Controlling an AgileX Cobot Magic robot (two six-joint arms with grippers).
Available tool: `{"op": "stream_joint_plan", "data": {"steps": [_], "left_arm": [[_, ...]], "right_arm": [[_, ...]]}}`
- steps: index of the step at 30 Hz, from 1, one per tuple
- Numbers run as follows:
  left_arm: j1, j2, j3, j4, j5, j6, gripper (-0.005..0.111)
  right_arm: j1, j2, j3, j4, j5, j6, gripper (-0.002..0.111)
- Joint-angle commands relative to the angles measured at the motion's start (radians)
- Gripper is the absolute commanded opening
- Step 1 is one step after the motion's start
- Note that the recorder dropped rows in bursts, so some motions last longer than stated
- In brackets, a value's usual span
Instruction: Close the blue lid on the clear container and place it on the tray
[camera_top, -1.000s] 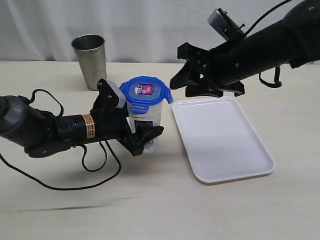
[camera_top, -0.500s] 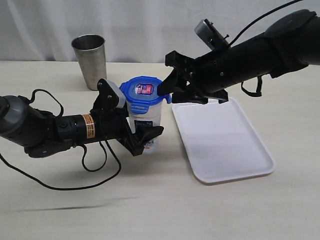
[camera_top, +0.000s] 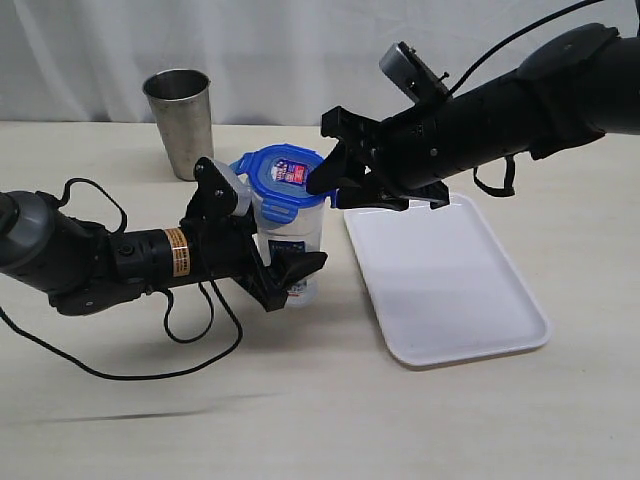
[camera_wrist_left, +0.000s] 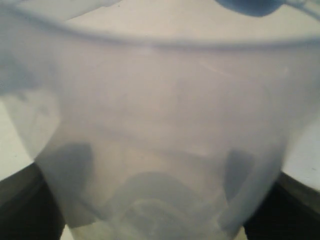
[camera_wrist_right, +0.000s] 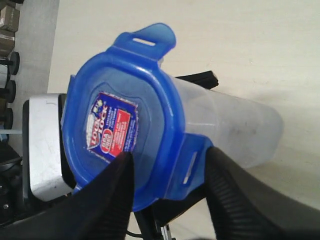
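Note:
The clear container (camera_top: 292, 238) stands upright on the table left of the tray (camera_top: 440, 270), with my left gripper (camera_top: 290, 270) shut on its lower half. In the left wrist view the container's wall (camera_wrist_left: 160, 115) fills the frame, with dark jaws at both lower corners. The blue lid (camera_top: 283, 180) with its red-and-white sticker sits on the container's mouth, slightly tilted, its side flaps sticking out. My right gripper (camera_top: 325, 180) is open at the lid's right edge. One of its fingers (camera_wrist_right: 107, 200) lies over the lid (camera_wrist_right: 125, 115); the other is beyond a side flap (camera_wrist_right: 189, 170).
A grey steel cup (camera_top: 182, 120) stands at the back left, behind the left arm. The left arm's black cable (camera_top: 195, 330) loops on the table in front of it. A white curtain hangs behind the table.
My right gripper has swung left and down from above the tray's far end to the lid's right edge. The lid now sits a little tilted. The left arm and container have not moved.

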Motion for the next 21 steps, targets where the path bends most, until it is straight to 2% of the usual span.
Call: {"op": "stream_joint_plan", "data": {"steps": [1, 4, 11, 21], "left_arm": [[0.004, 0.001, 0.002, -0.006, 0.075, 0.018, 0.0], [0.004, 0.001, 0.002, -0.005, 0.075, 0.018, 0.0], [0.004, 0.001, 0.002, -0.005, 0.063, 0.018, 0.0], [0.004, 0.001, 0.002, 0.074, 0.03, 0.018, 0.0]], "right_arm": [[0.003, 0.019, -0.003, -0.001, -0.024, 0.009, 0.036], [0.003, 0.035, -0.003, -0.001, -0.017, 0.005, 0.029], [0.003, 0.045, -0.003, -0.001, -0.013, -0.003, 0.029], [0.003, 0.045, -0.003, -0.001, 0.024, -0.02, 0.029]]}}
